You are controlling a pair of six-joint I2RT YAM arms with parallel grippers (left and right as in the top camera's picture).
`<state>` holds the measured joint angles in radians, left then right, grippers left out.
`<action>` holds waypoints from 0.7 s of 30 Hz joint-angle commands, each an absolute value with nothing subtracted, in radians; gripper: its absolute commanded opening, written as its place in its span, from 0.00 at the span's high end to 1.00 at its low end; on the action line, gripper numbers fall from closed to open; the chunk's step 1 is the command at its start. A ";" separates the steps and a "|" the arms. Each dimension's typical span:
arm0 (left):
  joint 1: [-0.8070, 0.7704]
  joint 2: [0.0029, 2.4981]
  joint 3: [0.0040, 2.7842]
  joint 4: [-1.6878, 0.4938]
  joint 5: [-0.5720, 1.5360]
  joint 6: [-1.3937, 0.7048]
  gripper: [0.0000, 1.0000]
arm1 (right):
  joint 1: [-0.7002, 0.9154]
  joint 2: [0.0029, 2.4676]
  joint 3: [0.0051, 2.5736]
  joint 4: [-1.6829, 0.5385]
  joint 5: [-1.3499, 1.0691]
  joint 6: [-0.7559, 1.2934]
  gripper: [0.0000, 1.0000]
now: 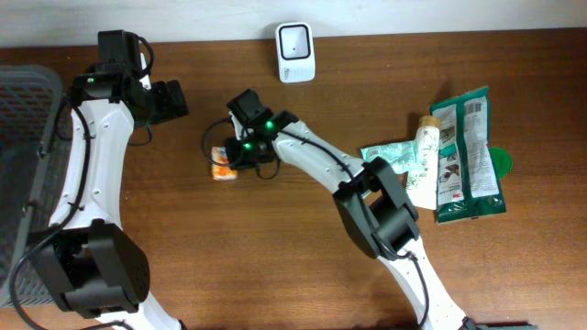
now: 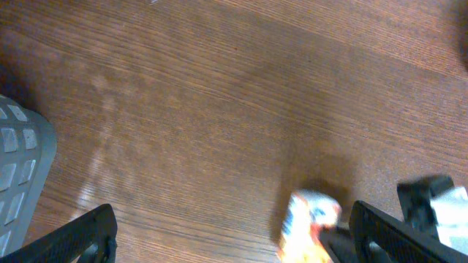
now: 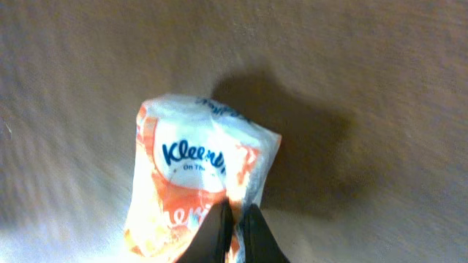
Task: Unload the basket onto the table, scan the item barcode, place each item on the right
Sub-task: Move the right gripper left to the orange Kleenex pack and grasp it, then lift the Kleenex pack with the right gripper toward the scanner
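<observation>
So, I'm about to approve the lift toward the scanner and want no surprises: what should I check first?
1. Right gripper shut on the tissue pack: ok, it pinches one edge.
2. Grip secure enough to lift: cannot tell; only a thin bit of wrapper is caught.
3. Barcode found: cannot tell; only the brand face shows.
4. Scanner in view at the far edge, nothing lying in front of it: ok.
5. Left gripper open and apart from the pack: ok.
</observation>
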<state>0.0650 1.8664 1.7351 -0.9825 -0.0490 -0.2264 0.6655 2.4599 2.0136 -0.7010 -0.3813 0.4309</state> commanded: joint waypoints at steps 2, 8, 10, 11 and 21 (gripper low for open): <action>0.068 1.853 1.734 -0.982 -0.042 -0.218 0.01 | 0.545 2.352 2.088 -0.998 -0.414 0.025 0.96; 0.068 1.853 1.734 -0.982 -0.042 -0.218 0.01 | 0.438 2.347 2.102 -1.180 -0.391 -0.069 0.72; 0.068 1.853 1.734 -0.982 -0.042 -0.218 0.01 | 0.444 2.347 2.099 -1.197 -0.420 -0.067 0.57; 0.068 1.853 1.734 -0.982 -0.042 -0.218 0.01 | 0.450 2.347 2.095 -1.201 -0.420 -0.067 0.48; 0.068 1.853 1.734 -0.982 -0.042 -0.218 0.01 | 0.510 2.382 1.935 -1.016 -0.504 -0.070 0.51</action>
<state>0.0650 1.8664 1.7351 -0.9829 -0.0490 -0.2264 0.5087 2.3779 1.9671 -1.0504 -0.4561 -0.0635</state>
